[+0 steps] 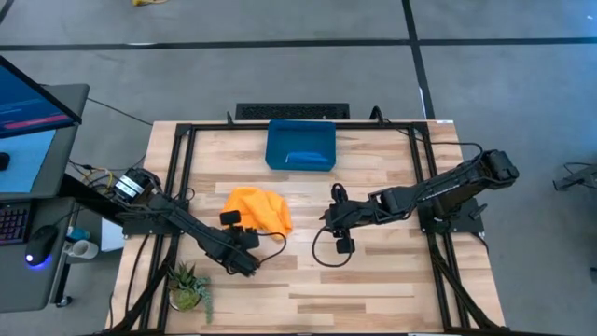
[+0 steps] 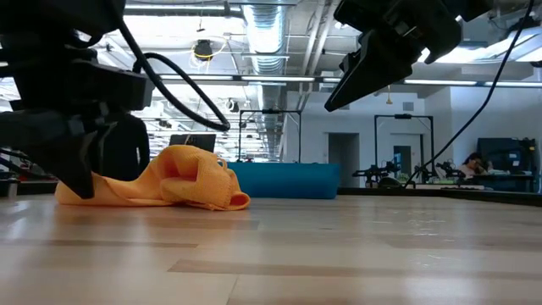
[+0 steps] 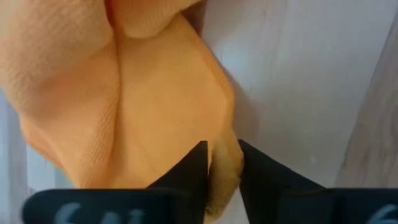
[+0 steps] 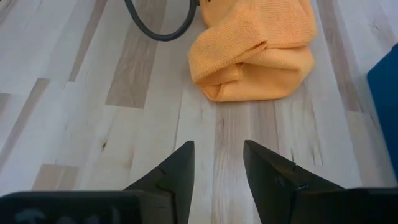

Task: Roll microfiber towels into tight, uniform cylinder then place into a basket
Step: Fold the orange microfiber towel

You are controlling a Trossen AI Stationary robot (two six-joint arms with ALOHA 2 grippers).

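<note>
The left gripper point(image 3: 222, 155) pinches the yellow towel's point(image 1: 258, 207) edge. Hold tight, roll slowly. The right gripper point(image 4: 219, 158) waits open beside it.

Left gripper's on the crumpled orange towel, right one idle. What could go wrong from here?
1. The yellow-orange towel is a bunched heap, not flat; rolling it now likely gives a lumpy, uneven cylinder.
2. The left gripper pinches only a thin edge fold; it may slip out when pulled.
3. The right gripper hangs open off the towel, so nothing pins the cloth; it may drag across the table instead of spreading.
</note>
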